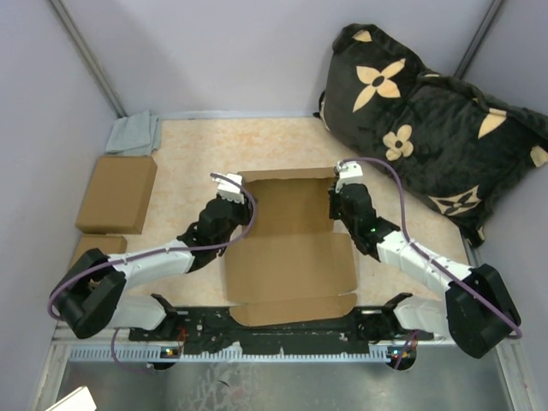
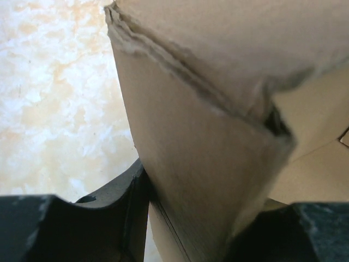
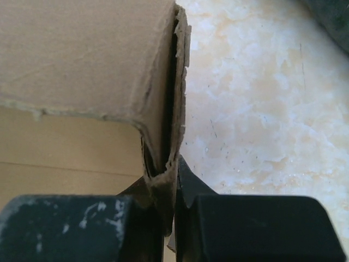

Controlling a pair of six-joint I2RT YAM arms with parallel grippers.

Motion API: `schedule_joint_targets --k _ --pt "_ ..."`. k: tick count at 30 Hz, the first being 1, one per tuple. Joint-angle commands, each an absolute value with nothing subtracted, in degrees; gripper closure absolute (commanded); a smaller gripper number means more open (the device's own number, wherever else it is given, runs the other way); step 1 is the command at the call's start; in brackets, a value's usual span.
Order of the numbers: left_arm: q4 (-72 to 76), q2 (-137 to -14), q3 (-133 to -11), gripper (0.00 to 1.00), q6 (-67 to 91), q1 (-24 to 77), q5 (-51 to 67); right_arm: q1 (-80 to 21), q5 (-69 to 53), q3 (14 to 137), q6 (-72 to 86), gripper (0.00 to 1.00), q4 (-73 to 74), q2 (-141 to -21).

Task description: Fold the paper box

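**A:** What sits farthest left?

**B:** A folded grey cloth [image 1: 134,134], in the 10 o'clock corner of the table [image 1: 197,154]. Just towards 6 o'clock from it lies a brown cardboard block [image 1: 117,193]. A second block [image 1: 98,247] lies beyond that, partly hidden by the left arm [image 1: 145,261].

**A:** And the left gripper?

**B:** The left gripper [image 1: 233,190] is at the 9 o'clock side of the paper box [image 1: 291,257], on its raised side wall. In the wrist view the doubled, rough-edged wall fills the gap between the fingers [image 2: 109,215]. Both fingers lie against it, so the claw is clamped on the box.

**A:** Where is the box itself?

**B:** It is in the middle of the table, between the two arms. Its back wall stands at 12 o'clock. A wide panel and a narrow flap lie flat towards 6 o'clock, and the flap reaches close to the table's near edge.

**A:** The right side?

**B:** The right gripper [image 1: 339,193] is on the box's 3 o'clock wall, near the back corner. Its wrist view shows the fingers [image 3: 245,224] almost together, pinching the thin folded wall, which stands upright between them.

**A:** Anything further right?

**B:** A black pillow [image 1: 428,128] with tan flower shapes, at 2 o'clock. It is propped in the back corner, apart from the box.
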State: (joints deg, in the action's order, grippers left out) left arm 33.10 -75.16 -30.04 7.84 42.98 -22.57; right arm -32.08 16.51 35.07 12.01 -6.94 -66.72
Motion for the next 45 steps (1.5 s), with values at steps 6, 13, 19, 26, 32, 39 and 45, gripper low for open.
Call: schedule_joint_targets --k 6,13,19,26,32,39,45 --pt "21.21 -77.72 -32.89 0.56 12.93 42.6 -31.63 -33.57 19.93 39.22 15.11 0.95 -4.9 -68.29" --pt "24.35 -74.3 -28.85 0.48 13.71 42.63 -26.8 -33.57 20.39 40.05 16.75 0.95 -4.83 -71.04" --pt "23.51 -72.42 -27.63 0.48 13.73 42.63 -25.82 -33.57 20.58 40.42 17.48 0.95 -4.93 -72.71" --pt "22.72 -71.58 -28.01 0.56 14.25 42.63 -24.07 -33.57 21.08 40.79 17.84 0.94 -4.66 -73.39" --pt "18.28 -74.64 -32.3 0.84 14.29 42.63 -23.58 -33.57 20.63 40.65 17.61 0.93 -5.51 -72.92" --pt "4.05 -80.39 -43.1 1.0 14.13 44.26 -32.08 -33.62 21.24 41.32 18.24 0.93 -4.48 -72.5" --pt "4.56 -81.3 -44.35 1.0 11.55 47.91 -40.01 -33.66 20.84 42.53 19.47 0.93 -3.44 -73.39"
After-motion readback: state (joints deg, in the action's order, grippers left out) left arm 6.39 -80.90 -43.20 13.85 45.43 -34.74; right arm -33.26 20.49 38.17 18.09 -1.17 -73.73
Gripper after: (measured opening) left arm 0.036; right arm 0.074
